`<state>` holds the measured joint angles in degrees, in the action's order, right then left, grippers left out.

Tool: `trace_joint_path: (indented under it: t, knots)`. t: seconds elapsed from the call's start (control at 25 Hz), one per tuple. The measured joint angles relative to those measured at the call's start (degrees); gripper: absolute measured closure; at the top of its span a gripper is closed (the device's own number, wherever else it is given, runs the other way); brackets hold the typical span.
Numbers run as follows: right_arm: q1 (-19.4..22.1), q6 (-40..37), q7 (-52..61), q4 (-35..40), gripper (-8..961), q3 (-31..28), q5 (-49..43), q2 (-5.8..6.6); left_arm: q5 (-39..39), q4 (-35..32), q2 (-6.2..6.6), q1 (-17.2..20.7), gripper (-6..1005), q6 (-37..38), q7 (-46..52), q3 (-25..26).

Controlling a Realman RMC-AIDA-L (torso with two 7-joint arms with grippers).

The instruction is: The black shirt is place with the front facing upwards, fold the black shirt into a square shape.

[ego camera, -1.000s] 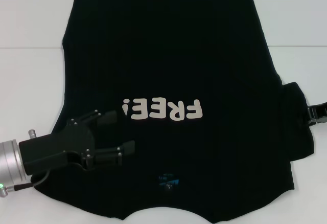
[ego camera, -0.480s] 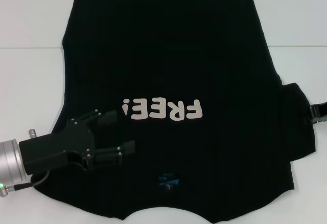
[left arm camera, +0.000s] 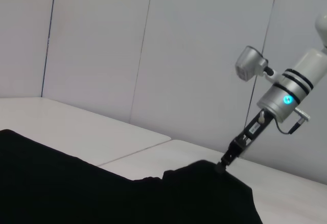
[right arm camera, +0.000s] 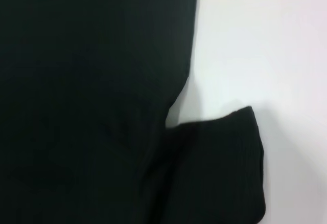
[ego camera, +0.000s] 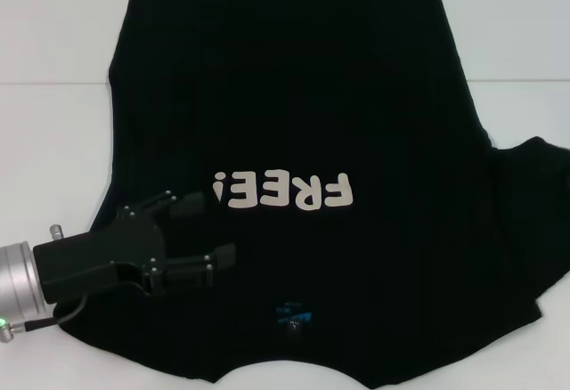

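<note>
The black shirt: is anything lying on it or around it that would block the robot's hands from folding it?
Nothing visible does. The black shirt lies spread on the white table with nothing on it except the left gripper, open over its near-left part. The right gripper is at the shirt's right sleeve edge, seen in the left wrist view.

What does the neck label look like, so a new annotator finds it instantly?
Start from the black shirt covering most of the white table. Find the white FREE! lettering, then move toward the robot, to the collar edge. The label is a small blue patch there, the shirt's only coloured mark, just right of the left hand.
</note>
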<state>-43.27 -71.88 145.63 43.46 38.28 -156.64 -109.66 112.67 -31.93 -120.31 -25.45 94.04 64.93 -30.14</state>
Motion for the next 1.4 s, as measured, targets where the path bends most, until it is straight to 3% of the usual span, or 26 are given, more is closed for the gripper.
trace_joint_path:
  t: [0.24, 0.44, 0.88, 1.12, 1.36, 1.4]
  knots:
    - [0.1, -1.3, -2.5, 1.6, 913, -2.5, 2.3, 0.26, 0.0, -0.1, 0.03, 0.0, 49, 0.0, 0.0, 0.1]
    - [-1.6, -2.1, -3.9, 1.8, 909, -1.8, 2.9, -0.28, 0.0, -0.1, 0.07, 0.0, 50, -0.1, 0.0, 0.1]
    - [-7.5, -3.5, -4.7, 1.1, 900, 5.7, 3.0, -3.60, -0.2, -0.1, 0.08, -0.2, 50, -0.3, 0.0, 0.1]
    - [-9.3, -2.8, -4.4, 1.1, 895, 6.0, 4.5, -5.82, -0.2, -0.1, 0.08, -0.3, 50, -0.2, 0.0, 0.3]
    - [-9.8, -1.3, -4.4, -2.6, 890, 6.0, 11.4, -5.62, -0.2, -0.1, 0.08, -0.3, 50, -0.1, 0.0, 0.3]
    - [-9.7, -0.9, -5.2, -3.4, 854, 6.0, 12.9, -5.57, -0.2, -0.1, 0.08, -0.4, 51, -0.1, 0.0, 0.3]
